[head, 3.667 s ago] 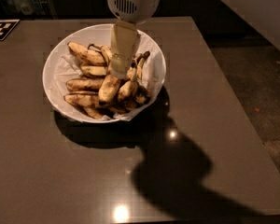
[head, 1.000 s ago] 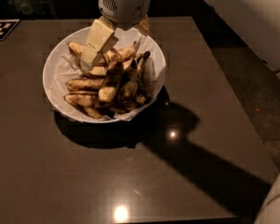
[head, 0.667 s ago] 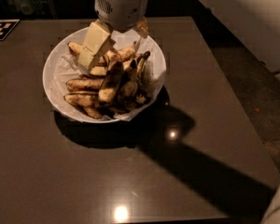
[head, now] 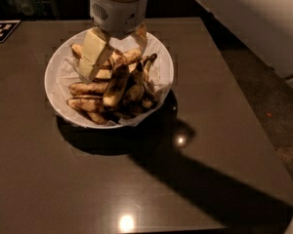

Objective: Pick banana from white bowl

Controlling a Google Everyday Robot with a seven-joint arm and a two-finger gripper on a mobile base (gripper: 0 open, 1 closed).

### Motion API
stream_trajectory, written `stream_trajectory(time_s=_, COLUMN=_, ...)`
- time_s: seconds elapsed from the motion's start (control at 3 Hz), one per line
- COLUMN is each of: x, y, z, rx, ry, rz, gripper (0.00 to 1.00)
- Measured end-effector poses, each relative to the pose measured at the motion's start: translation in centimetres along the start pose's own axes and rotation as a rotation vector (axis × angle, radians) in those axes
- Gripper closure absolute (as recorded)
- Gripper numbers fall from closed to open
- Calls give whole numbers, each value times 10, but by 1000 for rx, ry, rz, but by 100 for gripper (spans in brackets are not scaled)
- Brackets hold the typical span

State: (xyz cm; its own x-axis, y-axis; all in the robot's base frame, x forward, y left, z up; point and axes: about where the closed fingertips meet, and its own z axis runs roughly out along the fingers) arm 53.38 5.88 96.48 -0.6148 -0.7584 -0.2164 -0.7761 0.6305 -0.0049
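My gripper (head: 115,57) is open over the white bowl (head: 56,89) — the banana (head: 115,87) leans up just below, between my fingers (head: 94,54).

No legible writing; a checkered marker (head: 1,30) on the table (head: 224,91), jaws above the white bowl (head: 56,82).

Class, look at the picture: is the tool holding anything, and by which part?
It is holding nothing. The tool hangs low over the white bowl, at the upper end of the long brown-streaked banana, but has no hold on it.
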Motion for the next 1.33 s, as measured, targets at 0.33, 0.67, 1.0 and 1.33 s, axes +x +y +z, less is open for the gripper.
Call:
stream_trajectory(time_s=0.33, x=0, y=2, z=1, rx=7, ry=4, rz=3, gripper=15)
stream_trajectory(time_s=0.67, x=-2, y=-1, z=2, rx=16, ry=8, rz=10, gripper=21)
stream_trajectory(time_s=1.0, x=-5, y=-8, z=3, rx=22, ry=12, rz=24, gripper=18)
stream_trajectory(time_s=1.33, x=-8, y=-19, z=15, rx=17, ry=37, rz=47, gripper=18)
